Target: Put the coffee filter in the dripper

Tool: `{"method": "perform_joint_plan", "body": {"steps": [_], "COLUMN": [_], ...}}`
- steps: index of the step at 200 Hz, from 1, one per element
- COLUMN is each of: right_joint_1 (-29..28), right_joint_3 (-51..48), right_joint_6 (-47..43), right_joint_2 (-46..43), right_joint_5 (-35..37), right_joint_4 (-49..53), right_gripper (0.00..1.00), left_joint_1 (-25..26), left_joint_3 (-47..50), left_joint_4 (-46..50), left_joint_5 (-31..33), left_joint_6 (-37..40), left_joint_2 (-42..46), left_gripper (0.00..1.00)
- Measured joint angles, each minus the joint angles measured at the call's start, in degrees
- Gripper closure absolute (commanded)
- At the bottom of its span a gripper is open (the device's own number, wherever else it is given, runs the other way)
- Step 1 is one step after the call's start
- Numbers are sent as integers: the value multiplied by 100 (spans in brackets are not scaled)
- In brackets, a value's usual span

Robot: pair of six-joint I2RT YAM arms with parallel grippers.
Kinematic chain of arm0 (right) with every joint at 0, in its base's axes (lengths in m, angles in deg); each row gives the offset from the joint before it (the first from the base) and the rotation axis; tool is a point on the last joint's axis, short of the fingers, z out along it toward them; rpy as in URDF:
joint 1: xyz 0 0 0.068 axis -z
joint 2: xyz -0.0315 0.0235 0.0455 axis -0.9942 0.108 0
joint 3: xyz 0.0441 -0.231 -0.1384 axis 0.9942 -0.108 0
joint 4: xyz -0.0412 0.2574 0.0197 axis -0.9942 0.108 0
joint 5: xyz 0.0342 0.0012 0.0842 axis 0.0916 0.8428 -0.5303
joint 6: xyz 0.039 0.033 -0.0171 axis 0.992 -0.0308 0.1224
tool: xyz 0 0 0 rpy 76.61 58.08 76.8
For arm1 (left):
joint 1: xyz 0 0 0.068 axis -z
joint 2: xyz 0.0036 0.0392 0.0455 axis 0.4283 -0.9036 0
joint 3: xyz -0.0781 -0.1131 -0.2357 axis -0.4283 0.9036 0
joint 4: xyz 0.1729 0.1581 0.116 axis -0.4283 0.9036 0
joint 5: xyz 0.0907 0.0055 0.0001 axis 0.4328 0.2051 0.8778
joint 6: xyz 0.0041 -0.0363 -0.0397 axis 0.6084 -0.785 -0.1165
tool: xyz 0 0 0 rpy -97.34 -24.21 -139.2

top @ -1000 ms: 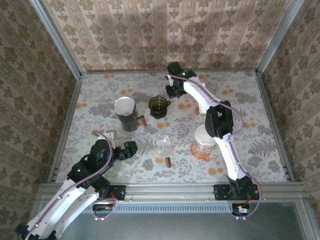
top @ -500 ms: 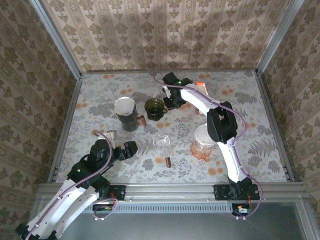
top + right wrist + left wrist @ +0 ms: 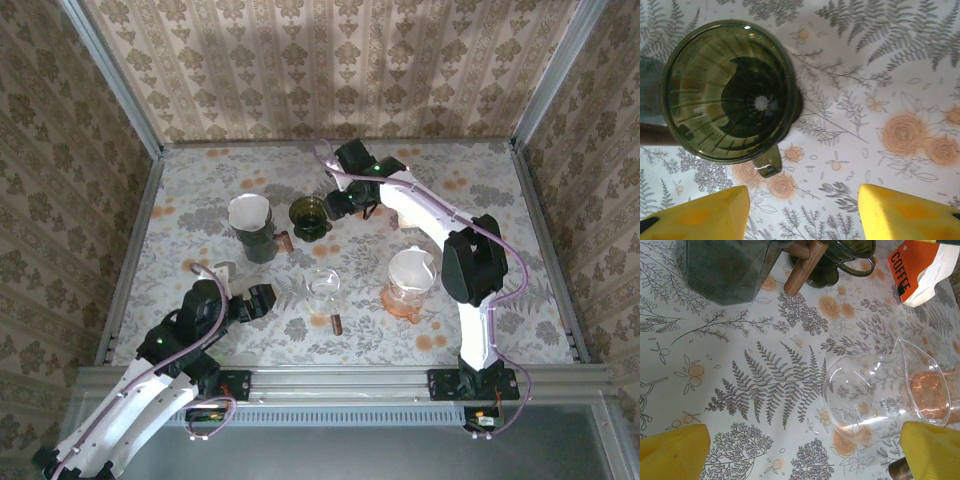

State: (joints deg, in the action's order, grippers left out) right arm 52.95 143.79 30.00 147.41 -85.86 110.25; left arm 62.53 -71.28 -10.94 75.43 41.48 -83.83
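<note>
Release is the news. The right tool (image 3: 802,215), clamped a second ago on the dark green ribbed glass dripper (image 3: 730,90), now has its yellow fingers (image 3: 695,215) spread with nothing between them. The dripper's small handle lies just ahead of the gap.

Over that second the dripper has been carried a little leftward across the floral-printed surface (image 3: 200,180). It now stands upright and free, close beside the dark smoked carafe with a wooden handle (image 3: 258,242). The right arm's elbow has also swung out to the right, uncovering the pink glass vessel (image 3: 403,300) and the white paper cone (image 3: 412,268) sitting in it.

For the task, this reads as the dripper being set in place. It is empty, its drain hole showing plainly from the right wrist, so the filter step looks not yet begun. A white paper coffee filter (image 3: 249,212) sits in the mouth of the dark carafe, and the cone in the pink vessel is a second candidate. Which one is meant I cannot tell.

The left tool (image 3: 262,300) is unchanged, wide open and empty near the clear glass server (image 3: 875,400).

Only one piece of writing is readable: an orange-and-white bag (image 3: 917,270) beyond the server is printed "COFFEE" in black capitals.
</note>
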Motion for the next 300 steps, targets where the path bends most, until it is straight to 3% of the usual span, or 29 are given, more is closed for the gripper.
{"method": "perform_joint_plan", "body": {"steps": [94, 139, 170, 198, 224, 260, 300], "right_joint_1": [-273, -273, -280, -297, -334, -424, -538], "right_joint_3": [129, 201, 306, 321, 321, 170, -459], "right_joint_6": [-402, -490, -501, -516, -551, -520, -348], "right_joint_2": [706, 879, 975, 988, 988, 916, 236], "right_joint_5": [-79, -79, -79, -81, -76, 46, 382], "right_joint_4": [-76, -107, -116, -210, -273, -501, -551], "right_gripper": [36, 40, 50, 70, 82, 88, 89], "left_joint_1": [-96, -129, -166, -203, -203, -214, -240], "left_joint_3": [-2, -2, -2, -2, -2, -2, -2], "left_joint_4": [-2, -2, -4, -15, -59, -68, -42], "left_joint_5": [0, -24, -44, -61, -70, -96, -116], "left_joint_6": [0, 0, 0, 0, 0, 0, 0], "left_joint_2": [-17, -142, -177, -195, -195, -195, -133], "left_gripper": [0, 0, 0, 0, 0, 0, 0]}}
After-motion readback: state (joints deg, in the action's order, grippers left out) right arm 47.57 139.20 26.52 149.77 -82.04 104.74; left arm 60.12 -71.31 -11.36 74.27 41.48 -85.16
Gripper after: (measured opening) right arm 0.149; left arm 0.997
